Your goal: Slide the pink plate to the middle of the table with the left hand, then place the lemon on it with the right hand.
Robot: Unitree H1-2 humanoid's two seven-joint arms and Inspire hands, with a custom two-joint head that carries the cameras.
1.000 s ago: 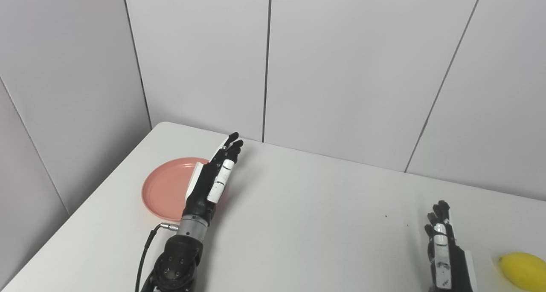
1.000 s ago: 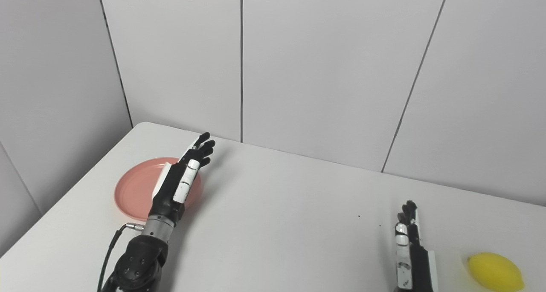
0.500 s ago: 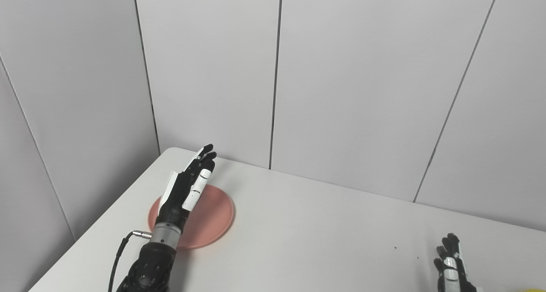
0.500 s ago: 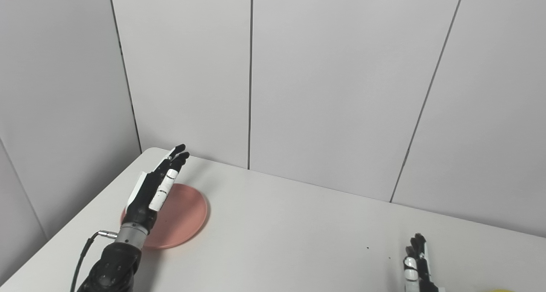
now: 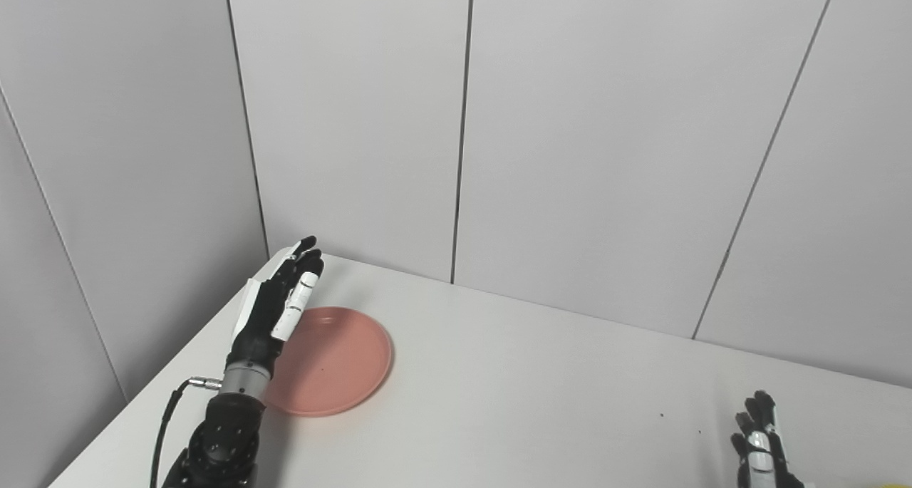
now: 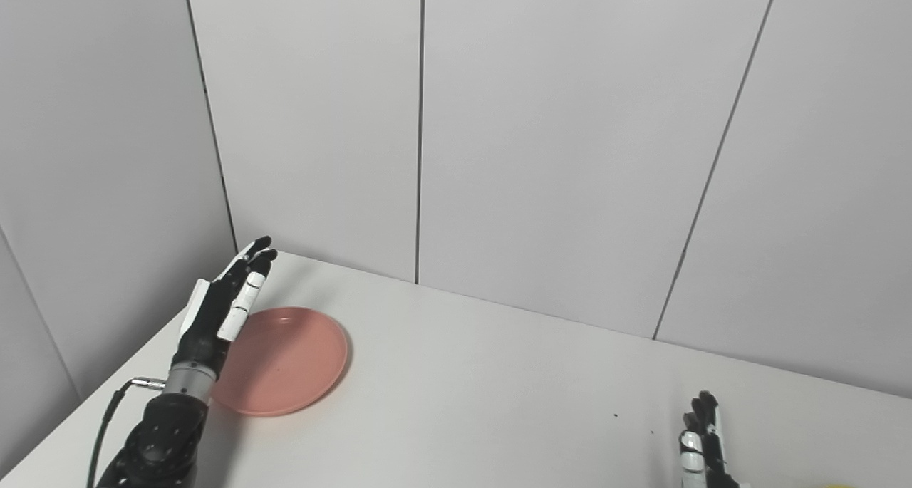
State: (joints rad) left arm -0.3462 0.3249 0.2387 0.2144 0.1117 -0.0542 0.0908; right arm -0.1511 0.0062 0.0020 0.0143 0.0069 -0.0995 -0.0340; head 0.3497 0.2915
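The left hand (image 5: 274, 310), flat with fingers extended and empty, has been shifted to the pink plate's (image 5: 335, 367) outer left edge, so a push toward the table (image 5: 534, 402) middle is set up. The right hand (image 5: 761, 447) is partly cut off; its fingers are extended and empty.

You see a bright, evenly lit scene with soft, diffuse light and no harsh glare. The white worktop (image 5: 541, 388) and the pale wall panels (image 5: 584, 139) read slightly grey, with low contrast between them. Shadows are faint: a soft one falls beside the left hand (image 5: 274, 310) across the pink plate (image 5: 335, 363), and a thin darker edge runs under the plate's near rim. Both views are sharp throughout, with no motion blur. Panel seams look straight, without visible bending toward the edges.
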